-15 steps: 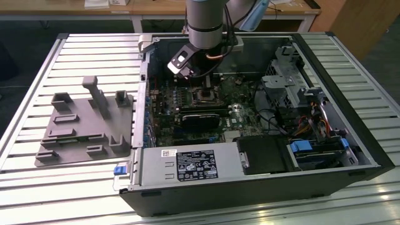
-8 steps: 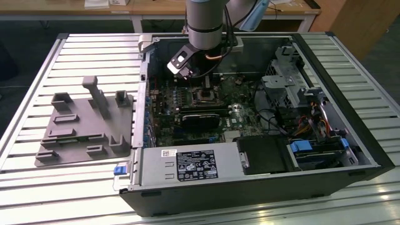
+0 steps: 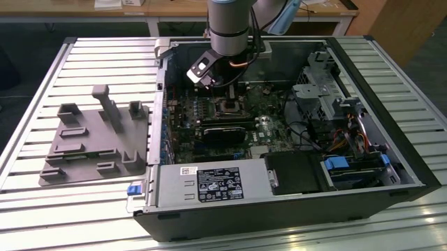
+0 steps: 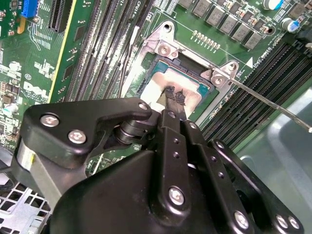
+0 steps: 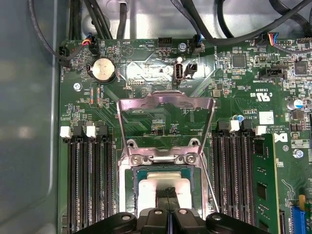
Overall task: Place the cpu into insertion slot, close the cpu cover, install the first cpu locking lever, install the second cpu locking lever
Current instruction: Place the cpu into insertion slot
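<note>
The cpu [image 5: 151, 187] lies flat in the insertion slot [image 5: 135, 181], its pale metal top showing in both wrist views. Above it the cpu cover [image 5: 165, 101] stands swung open, and the green board shows through its window. My gripper [image 5: 168, 193] is shut with nothing between its fingers. Its tips rest on or just over the middle of the cpu [image 4: 163, 80]. One thin locking lever [image 4: 273, 105] sticks out from the socket corner, unlatched. In the exterior view my gripper [image 3: 223, 97] hangs inside the open computer case, over the socket.
Long black memory slots [image 5: 90, 180] flank the socket on both sides. A coin battery [image 5: 103, 69] and black cables [image 5: 234, 29] lie beyond the cover. In the exterior view a grey fixture plate [image 3: 91, 138] sits at the left, beside the case wall [image 3: 162, 104].
</note>
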{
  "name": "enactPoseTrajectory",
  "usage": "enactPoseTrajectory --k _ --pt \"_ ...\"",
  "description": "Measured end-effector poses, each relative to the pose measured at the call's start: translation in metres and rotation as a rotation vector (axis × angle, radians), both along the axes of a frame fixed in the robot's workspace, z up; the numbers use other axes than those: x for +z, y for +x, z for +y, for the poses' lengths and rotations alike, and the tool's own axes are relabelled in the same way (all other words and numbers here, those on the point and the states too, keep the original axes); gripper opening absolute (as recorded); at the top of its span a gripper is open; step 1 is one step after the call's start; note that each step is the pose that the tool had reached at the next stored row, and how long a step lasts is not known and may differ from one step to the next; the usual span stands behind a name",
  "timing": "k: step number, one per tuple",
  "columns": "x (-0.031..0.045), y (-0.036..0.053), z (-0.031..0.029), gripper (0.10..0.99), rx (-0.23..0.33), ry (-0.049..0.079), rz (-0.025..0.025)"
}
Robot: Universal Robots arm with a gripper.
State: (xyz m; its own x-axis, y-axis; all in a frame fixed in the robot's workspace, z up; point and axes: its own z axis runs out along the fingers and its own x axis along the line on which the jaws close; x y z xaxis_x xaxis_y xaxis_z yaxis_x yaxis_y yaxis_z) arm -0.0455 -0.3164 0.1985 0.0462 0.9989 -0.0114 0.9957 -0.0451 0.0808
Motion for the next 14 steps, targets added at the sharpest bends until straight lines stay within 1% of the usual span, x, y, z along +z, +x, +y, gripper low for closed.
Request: enactPoseTrajectory --k 6,11,14 --pt "0.0018 0.0002 0.0002 0.102 0.000 0.001 -0.0008" --pt "0.0082 0.0000 0.0000 0.102 0.000 0.000 -0.0003" --pt "0.0133 0.0001 0.0000 0.102 0.000 0.000 -0.0005"
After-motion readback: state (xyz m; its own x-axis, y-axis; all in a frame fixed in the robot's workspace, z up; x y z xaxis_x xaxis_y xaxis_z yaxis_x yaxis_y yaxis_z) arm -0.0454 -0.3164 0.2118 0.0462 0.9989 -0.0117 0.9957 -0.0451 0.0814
